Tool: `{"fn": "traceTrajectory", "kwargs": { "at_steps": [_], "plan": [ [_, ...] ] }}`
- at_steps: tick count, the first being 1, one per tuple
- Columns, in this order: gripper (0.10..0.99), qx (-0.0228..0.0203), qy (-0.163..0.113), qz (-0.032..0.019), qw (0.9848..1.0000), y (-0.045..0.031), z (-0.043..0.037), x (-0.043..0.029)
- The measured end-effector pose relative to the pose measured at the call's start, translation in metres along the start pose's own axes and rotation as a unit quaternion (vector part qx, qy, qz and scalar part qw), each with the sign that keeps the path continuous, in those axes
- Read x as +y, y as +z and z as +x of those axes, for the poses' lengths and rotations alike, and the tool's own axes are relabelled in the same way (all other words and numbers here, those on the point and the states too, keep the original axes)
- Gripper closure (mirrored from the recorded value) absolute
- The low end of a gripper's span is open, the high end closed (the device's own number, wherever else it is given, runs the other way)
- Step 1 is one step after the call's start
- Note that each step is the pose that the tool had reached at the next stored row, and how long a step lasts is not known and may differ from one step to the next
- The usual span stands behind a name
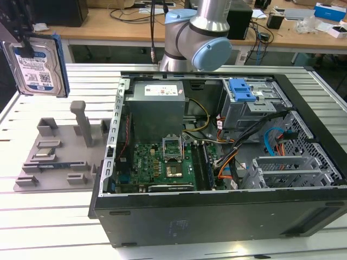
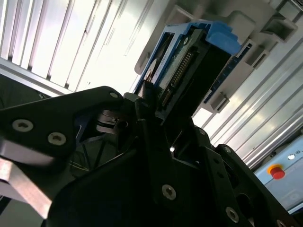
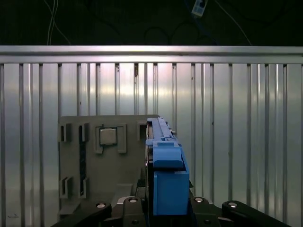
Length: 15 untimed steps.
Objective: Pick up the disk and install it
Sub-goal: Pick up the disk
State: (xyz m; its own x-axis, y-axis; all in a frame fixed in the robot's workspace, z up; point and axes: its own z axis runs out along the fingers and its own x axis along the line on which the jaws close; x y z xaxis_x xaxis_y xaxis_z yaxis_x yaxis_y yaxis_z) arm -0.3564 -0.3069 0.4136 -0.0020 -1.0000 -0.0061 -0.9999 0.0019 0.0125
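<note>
Pickup looks done, for my fingers [image 2: 147, 118] clamp the disk [image 1: 38, 67] upright above the grey fixture tray [image 1: 54, 162] at the exterior view's left, apart from the open computer case [image 1: 217, 211], where installing is not yet done.

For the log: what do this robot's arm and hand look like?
The arm is a silver-grey metal tube with rounded light blue joint caps. The hand is matte black in both wrist views. It is built of angular flat plates and links fastened with small silver screws.
</note>
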Motion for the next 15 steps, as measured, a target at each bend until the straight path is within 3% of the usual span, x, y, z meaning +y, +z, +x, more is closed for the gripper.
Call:
{"fn": "traceTrajectory", "kwargs": {
  "at_steps": [4,15],
  "plan": [
    [0.722,0.0000,0.000,0.0000,1.0000,-0.0167,-0.0011,0.0003],
    [0.722,0.0000,0.000,0.0000,1.0000,-0.0477,-0.0023,0.0007]
  ]
}}
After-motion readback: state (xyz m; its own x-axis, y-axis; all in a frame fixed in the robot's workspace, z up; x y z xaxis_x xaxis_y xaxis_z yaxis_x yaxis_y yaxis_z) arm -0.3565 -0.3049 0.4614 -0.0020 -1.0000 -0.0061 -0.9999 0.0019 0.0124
